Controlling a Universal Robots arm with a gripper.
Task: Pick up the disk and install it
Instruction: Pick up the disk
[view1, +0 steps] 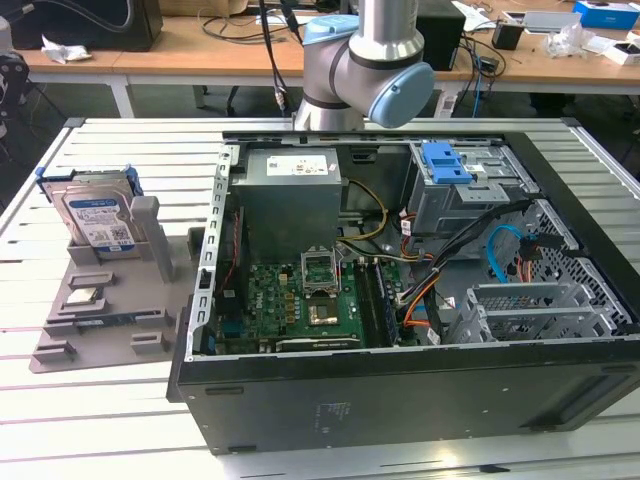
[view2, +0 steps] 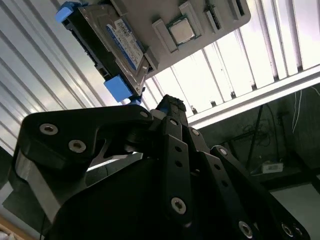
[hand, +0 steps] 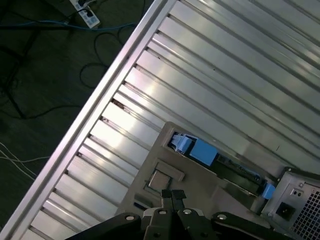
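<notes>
Exterior view, left: disk (view1: 95, 215) propped on edge in grey holder (view1: 120, 335), likely for edge access; first wrist view: my gripper (hand: 172, 195) closed, empty.

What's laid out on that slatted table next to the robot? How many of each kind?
Open computer case: 1
Grey holder tray: 1
Disk, standing in the tray: 1
Small square chip, lying on the tray: 1
Thin dark strip in the tray, perhaps a memory stick: 1
Total: 5
</notes>
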